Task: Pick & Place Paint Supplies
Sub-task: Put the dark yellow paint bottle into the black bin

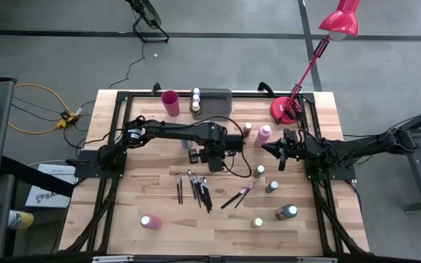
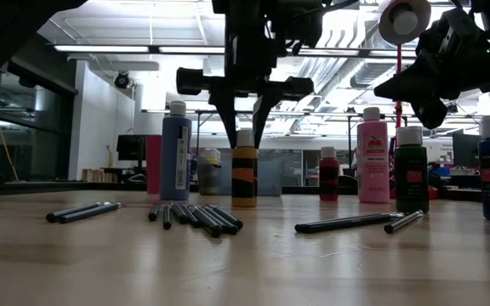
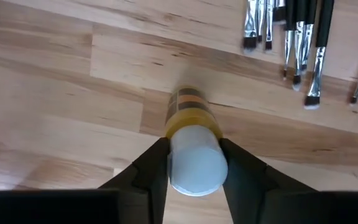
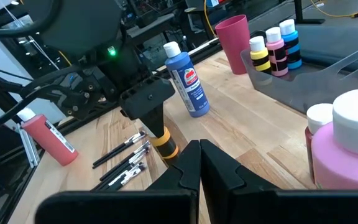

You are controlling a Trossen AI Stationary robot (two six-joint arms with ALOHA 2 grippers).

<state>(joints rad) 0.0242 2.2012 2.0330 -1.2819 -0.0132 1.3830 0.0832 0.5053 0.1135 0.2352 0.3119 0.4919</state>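
Brushes (image 2: 196, 216) lie towards the front, loose; sorting is barely begun
Left gripper (image 3: 193, 163) pinches the yellow bottle (image 3: 192, 149) upright mid-table; right gripper (image 1: 278, 148) waits closed at right; three bottles (image 4: 275, 47) sit in the tray (image 1: 218, 97) at upper centre, many left

Looks like a robotics lab: concrete floor (image 1: 386, 88), loose cables (image 1: 35, 109), ceiling strip lights (image 2: 117, 48), glass partitions beyond wooden table (image 1: 145, 197).

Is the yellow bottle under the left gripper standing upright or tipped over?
Upright: the yellow bottle stands on its base, white cap up, between the left gripper's fingers.
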